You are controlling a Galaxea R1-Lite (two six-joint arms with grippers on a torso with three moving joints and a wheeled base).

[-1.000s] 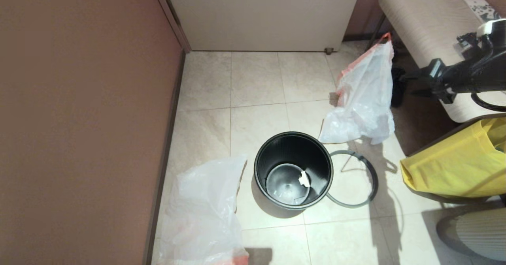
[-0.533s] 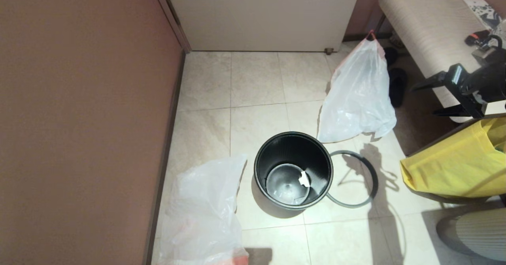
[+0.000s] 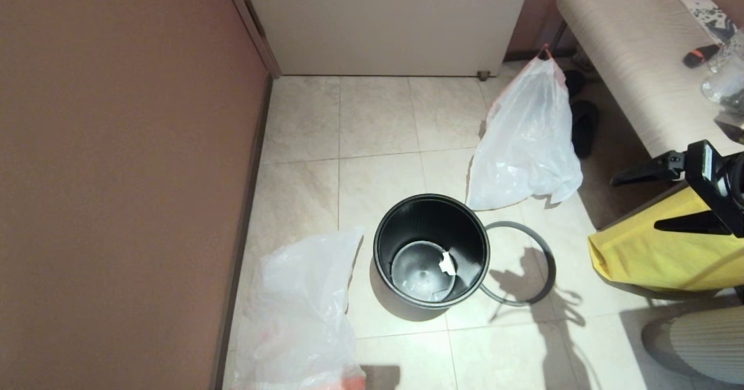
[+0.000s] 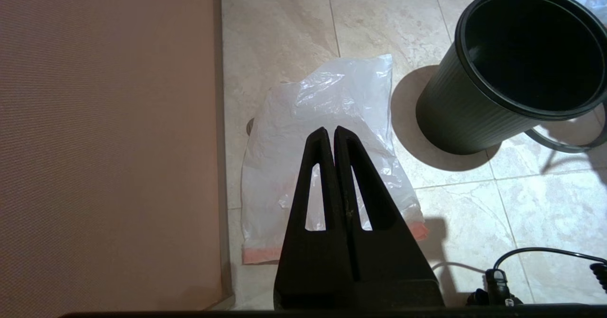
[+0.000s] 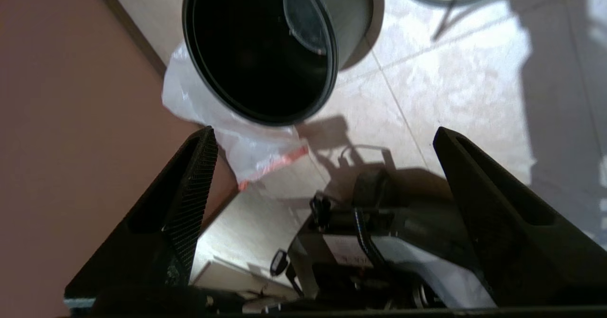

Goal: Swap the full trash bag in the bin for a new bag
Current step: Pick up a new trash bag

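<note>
The black bin stands open on the tiled floor with a white scrap at its bottom. Its grey ring lies on the floor against its right side. The full trash bag stands behind the ring, drawstring point up. The new bag lies flat left of the bin. My right gripper hangs open and empty over the yellow bag, well right of the bin. My left gripper is shut on nothing above the new bag, with the bin beside it.
A brown wall runs close along the left. A beige bench with small items on it and black shoes are at the back right. A yellow fabric bag and a grey cushion stand at the near right.
My right gripper has drawn back from the full trash bag toward the near right, open. The bag, tilted a second ago, has settled upright on the floor.
</note>
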